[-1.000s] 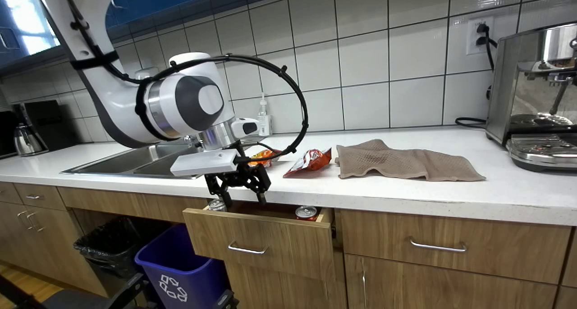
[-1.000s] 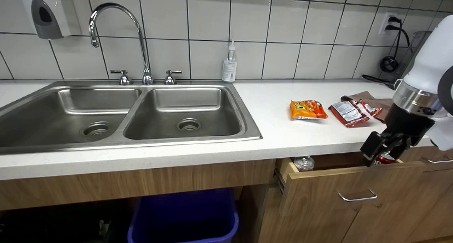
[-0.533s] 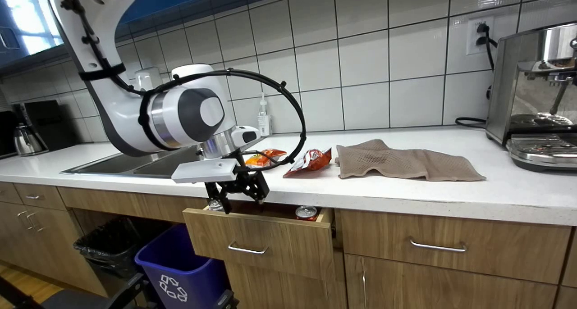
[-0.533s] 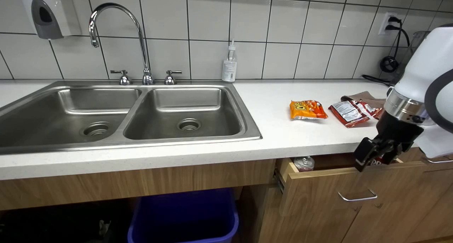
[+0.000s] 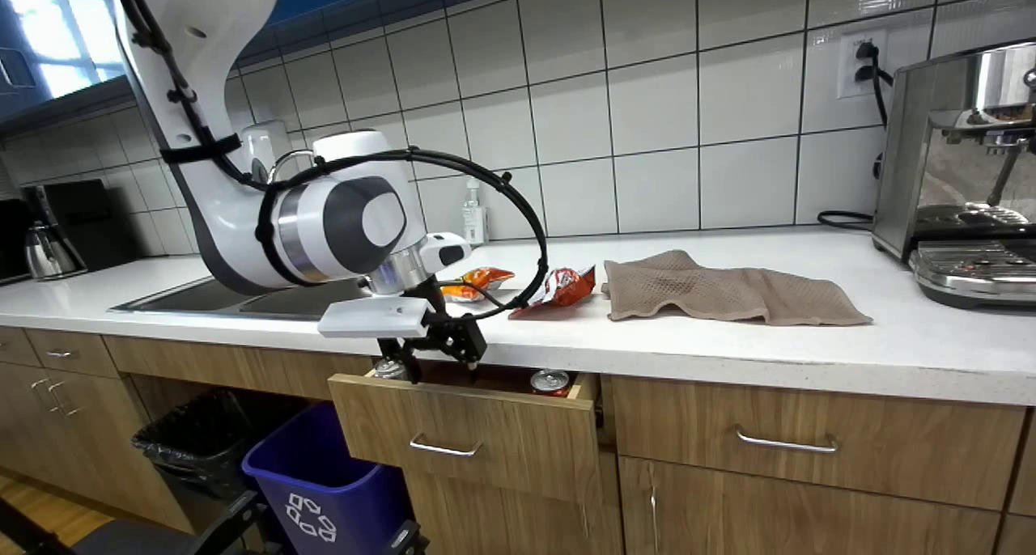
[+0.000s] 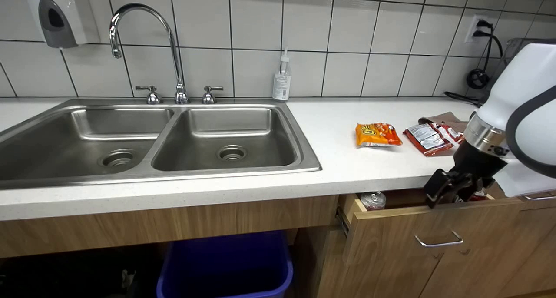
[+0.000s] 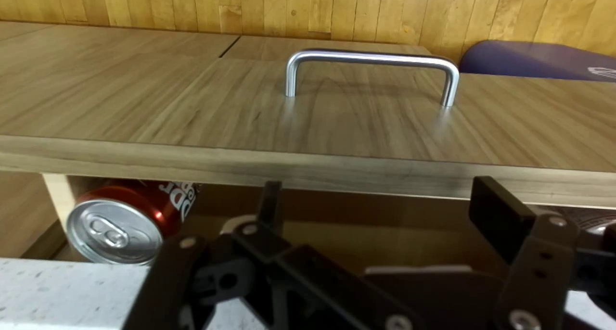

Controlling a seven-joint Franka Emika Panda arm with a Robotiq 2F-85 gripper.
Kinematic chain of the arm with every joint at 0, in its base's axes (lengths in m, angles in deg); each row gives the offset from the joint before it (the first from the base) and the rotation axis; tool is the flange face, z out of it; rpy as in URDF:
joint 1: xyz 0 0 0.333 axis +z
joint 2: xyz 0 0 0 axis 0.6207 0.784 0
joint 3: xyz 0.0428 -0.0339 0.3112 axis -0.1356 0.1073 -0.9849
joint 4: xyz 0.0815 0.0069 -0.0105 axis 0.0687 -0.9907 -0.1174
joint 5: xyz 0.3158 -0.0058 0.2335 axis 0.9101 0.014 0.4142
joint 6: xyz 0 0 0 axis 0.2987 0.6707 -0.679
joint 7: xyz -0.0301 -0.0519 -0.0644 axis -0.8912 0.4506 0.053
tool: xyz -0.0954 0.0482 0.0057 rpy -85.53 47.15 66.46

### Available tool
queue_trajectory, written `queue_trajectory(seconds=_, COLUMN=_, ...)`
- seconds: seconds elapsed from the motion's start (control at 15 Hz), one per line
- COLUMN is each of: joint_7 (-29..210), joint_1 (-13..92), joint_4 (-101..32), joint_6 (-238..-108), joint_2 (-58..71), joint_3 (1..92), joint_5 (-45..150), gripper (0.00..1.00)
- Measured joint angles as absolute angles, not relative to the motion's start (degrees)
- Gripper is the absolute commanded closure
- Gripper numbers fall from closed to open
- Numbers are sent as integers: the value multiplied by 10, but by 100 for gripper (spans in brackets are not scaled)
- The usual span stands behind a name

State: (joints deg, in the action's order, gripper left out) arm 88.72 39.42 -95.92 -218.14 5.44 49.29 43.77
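Note:
My black gripper [image 5: 443, 369] points down over a pulled-out wooden drawer [image 5: 502, 395], its jaws wide apart with nothing between them. In the wrist view, the fingertips [image 7: 500, 209] overlap the drawer's front top edge [image 7: 346, 173]; whether they touch it I cannot tell. A silver bar handle [image 7: 370, 57] is fixed to the drawer front beyond. A red can [image 7: 115, 231] lies at one end inside the drawer, and its silver lid shows in an exterior view. At the opposite end is a clear-silver can [image 6: 372, 200], only partly visible. From that side, my gripper [image 6: 444, 199] partly covers the red can.
The white counter edge [image 6: 243, 198] runs just behind the drawer. On the counter lie an orange snack bag [image 6: 378, 135], a red snack bag [image 6: 434, 138] and a brown cloth [image 5: 728, 288]. A steel sink [image 6: 312, 161] and a blue bin [image 5: 324, 482] are nearby.
The arm has come down a little. My gripper has shifted left in one exterior view and slightly lower in the other view, staying open. Drawer, cans and bags have not moved.

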Motion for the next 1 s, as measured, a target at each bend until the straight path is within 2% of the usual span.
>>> queue_trajectory(seconds=1.0, joint_7=887, joint_1=400, joint_4=-909, joint_6=-2192, joint_2=107, joint_3=492, joint_5=493, gripper=0)
